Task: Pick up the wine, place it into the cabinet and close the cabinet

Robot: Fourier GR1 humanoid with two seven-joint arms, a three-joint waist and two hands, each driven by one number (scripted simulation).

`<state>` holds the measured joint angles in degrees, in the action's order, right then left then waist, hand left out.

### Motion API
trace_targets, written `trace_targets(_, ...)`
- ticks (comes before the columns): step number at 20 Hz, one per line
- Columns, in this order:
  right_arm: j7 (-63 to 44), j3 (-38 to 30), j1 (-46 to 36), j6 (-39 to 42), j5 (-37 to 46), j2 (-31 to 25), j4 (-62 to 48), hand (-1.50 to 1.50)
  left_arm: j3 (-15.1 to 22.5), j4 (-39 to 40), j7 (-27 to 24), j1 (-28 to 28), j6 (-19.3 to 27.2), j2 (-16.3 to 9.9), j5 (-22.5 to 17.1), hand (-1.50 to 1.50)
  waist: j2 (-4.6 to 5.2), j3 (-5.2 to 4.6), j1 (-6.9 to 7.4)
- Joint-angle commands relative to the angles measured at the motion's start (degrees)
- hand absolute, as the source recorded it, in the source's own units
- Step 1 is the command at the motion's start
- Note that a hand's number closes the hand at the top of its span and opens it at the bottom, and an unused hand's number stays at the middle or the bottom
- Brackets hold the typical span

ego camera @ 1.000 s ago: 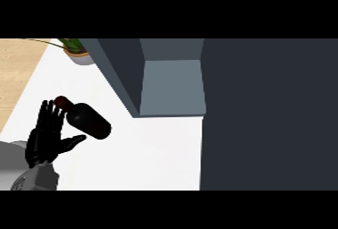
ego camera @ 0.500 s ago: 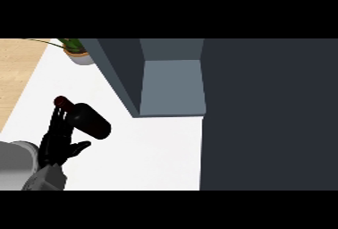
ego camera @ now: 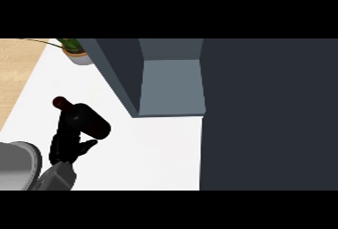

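The wine bottle [ego camera: 91, 121] is dark with a red cap [ego camera: 59, 102]. It lies tilted on the white counter [ego camera: 158, 152], neck pointing to the far left. My left hand [ego camera: 66, 142] comes up from the lower left. Its fingers lie straight along the bottle's left side and partly overlap it, and the thumb [ego camera: 88, 144] sticks out just below the bottle's base. The dark grey cabinet [ego camera: 264, 112] fills the right side. Its lighter inside [ego camera: 171, 85] shows past the open door [ego camera: 120, 76]. My right hand is nowhere in the view.
A potted plant [ego camera: 78, 54] stands at the counter's far left corner, beside the cabinet door. Wooden floor [ego camera: 20, 71] shows beyond the counter's left edge. A rounded grey part of my arm [ego camera: 16, 165] sits at the lower left.
My left hand has moved right from beside the bottle onto it. The spread fingers have closed together along the bottle. The bottle has barely shifted.
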<state>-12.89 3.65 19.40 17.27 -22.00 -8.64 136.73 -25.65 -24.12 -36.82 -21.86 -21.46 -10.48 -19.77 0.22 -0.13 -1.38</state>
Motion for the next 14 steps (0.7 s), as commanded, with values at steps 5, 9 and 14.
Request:
trace_targets(5,-3.48,-0.50,5.23,0.19,-4.83,-0.95,11.32,-1.50,-0.97,7.92,-3.86,-3.76,-6.00,-2.69,-0.36,1.50,0.03,-0.04,-0.77)
trace_targets(9,-5.24,0.92,0.22,-3.01,-3.16,-0.16,9.52,-1.50,0.19,10.04,-2.63,-5.79,-10.66,-2.57,0.41,1.50,0.24,-0.11,-0.62)
trace_targets(14,-4.48,5.28,1.71,-4.05,2.39,1.66,9.46,-1.50,2.27,9.68,-6.22,-5.71,-8.37,0.33,2.64,1.50,0.06,-0.04,-0.33)
